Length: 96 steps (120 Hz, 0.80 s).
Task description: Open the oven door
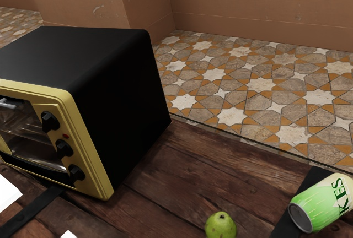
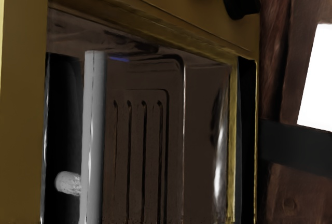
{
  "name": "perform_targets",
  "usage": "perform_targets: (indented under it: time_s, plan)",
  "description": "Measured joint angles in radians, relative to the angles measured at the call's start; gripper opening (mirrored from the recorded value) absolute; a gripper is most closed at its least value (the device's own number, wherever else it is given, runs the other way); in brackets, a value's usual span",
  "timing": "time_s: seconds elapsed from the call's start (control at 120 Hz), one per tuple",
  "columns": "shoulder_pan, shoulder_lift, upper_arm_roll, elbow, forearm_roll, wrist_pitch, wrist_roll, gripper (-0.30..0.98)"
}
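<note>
Three black knobs (image 1: 64, 148) flank the glass oven door (image 1: 34, 149), seemingly shut, at the exterior view's left; the yellow-fronted oven (image 1: 127, 106) rests on grained planks (image 1: 165, 177). Wrist view: a smooth, grey handle (image 2: 94, 130) stands off on a stub (image 2: 68, 183), presumably for gripping room; whether the gripper is open or closed cannot be told.
</note>
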Motion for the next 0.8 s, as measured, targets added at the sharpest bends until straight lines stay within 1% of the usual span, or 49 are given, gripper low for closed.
perform_targets:
  time_s: [0.3,0.383,0.683,0.8]
  plan:
    - [0.000,0.045,0.001,0.000,0.036,0.039,0.006,0.69]
    - [0.000,0.049,0.015,0.000,0.042,0.046,0.004,0.69]
    - [-0.001,0.109,0.018,0.018,0.048,0.065,0.000,0.69]
    - [-0.001,0.108,0.019,0.014,0.048,0.070,-0.001,0.69]
